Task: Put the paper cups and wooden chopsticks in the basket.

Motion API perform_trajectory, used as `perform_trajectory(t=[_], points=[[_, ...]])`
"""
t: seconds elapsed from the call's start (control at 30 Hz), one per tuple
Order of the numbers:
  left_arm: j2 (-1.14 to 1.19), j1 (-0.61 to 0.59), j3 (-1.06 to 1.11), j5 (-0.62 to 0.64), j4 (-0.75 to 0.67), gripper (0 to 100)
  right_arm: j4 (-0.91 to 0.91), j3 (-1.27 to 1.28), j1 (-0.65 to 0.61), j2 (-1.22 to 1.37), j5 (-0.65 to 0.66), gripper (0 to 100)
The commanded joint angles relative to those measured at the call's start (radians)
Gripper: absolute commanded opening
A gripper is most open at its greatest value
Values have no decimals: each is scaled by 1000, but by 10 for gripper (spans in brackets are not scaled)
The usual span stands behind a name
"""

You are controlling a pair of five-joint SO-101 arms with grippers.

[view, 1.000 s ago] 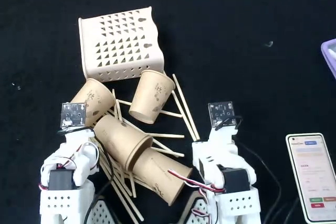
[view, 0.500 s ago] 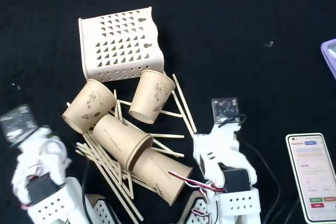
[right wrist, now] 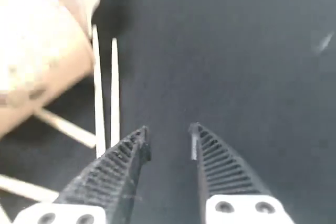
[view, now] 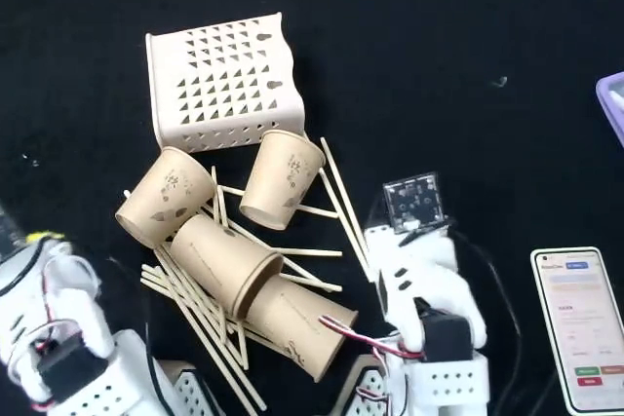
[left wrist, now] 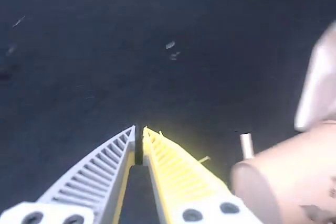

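Four tan paper cups lie on their sides on the black table: one (view: 166, 197) at the left, one (view: 281, 179) just below the basket, and two (view: 226, 260) (view: 297, 326) nested end to end. Wooden chopsticks (view: 336, 197) lie scattered among and under them. The white perforated basket (view: 224, 80) rests at the back left. My left gripper (left wrist: 139, 130) is shut and empty over bare table left of the cups, with a cup (left wrist: 283, 182) beside it. My right gripper (right wrist: 169, 130) is open, with a pair of chopsticks (right wrist: 105, 87) and a cup (right wrist: 37, 61) off to one side.
A phone (view: 580, 314) with a lit screen lies at the right near the front edge. A purple object (view: 614, 99) sits at the right edge. The left arm (view: 54, 338) and right arm (view: 424, 304) stand at the front, flanking the cup pile.
The left arm has swung away from the cups toward the table's left edge. The right arm has turned slightly to the right. Cups, chopsticks and basket have not moved.
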Motion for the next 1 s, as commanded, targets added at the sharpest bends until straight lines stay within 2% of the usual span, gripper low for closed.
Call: perform_trajectory(t=[0.0,0.1,0.23,0.37,0.5,0.63,0.73,0.87,0.97], points=[[8,119,19,-23,-178,41,-66,-231,20,-93,-11,137],[9,119,-13,-43,-270,111,-51,-423,17,-81,-17,137],[15,120,-176,-20,-262,143,-26,-708,6,16,-25,137],[18,128,-337,-17,-262,134,41,-1024,-81,265,-26,138],[26,203,-344,-23,-253,134,106,-1236,-186,570,-107,138],[110,220,-272,-25,-247,135,100,-1282,-215,816,-146,136],[219,226,-232,-25,-252,135,31,-1236,-207,954,-157,135],[387,269,-231,-25,-278,135,-181,-1092,-149,1073,-170,135],[517,295,-263,-25,-311,135,-334,-967,-137,1141,-259,134]])
